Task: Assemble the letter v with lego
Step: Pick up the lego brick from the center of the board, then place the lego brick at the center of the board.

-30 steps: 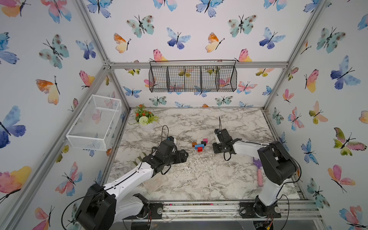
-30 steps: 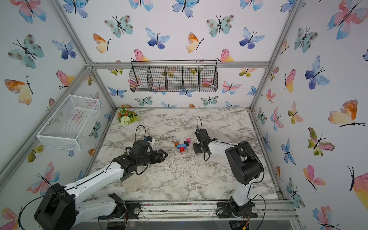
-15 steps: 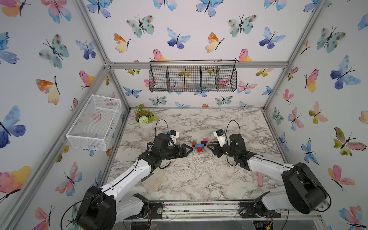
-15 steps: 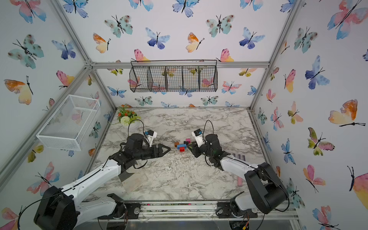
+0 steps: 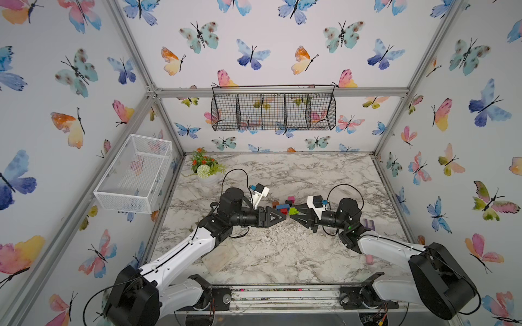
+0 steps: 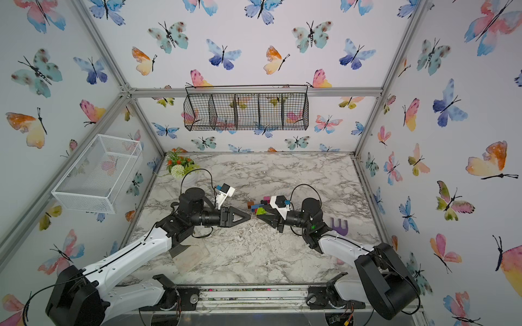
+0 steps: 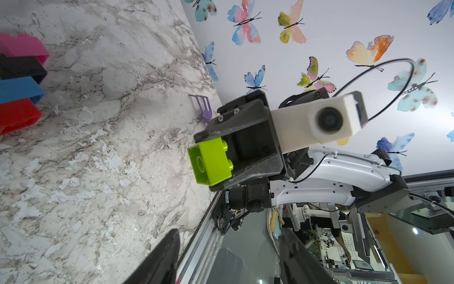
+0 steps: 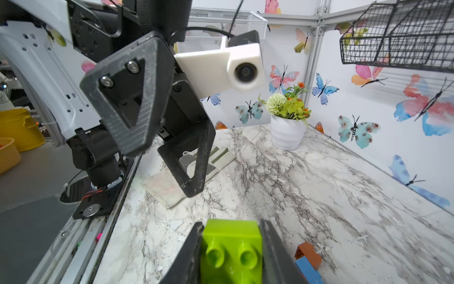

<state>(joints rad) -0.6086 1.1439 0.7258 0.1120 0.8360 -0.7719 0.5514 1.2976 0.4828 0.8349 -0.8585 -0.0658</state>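
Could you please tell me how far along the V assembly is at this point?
Not done yet: the partial V of red, blue, black, pink and orange bricks lies grouped on the table. In hand: the right gripper is shut on the lime-green brick; the left gripper, open and empty, faces it. Left: fitting that green tip.
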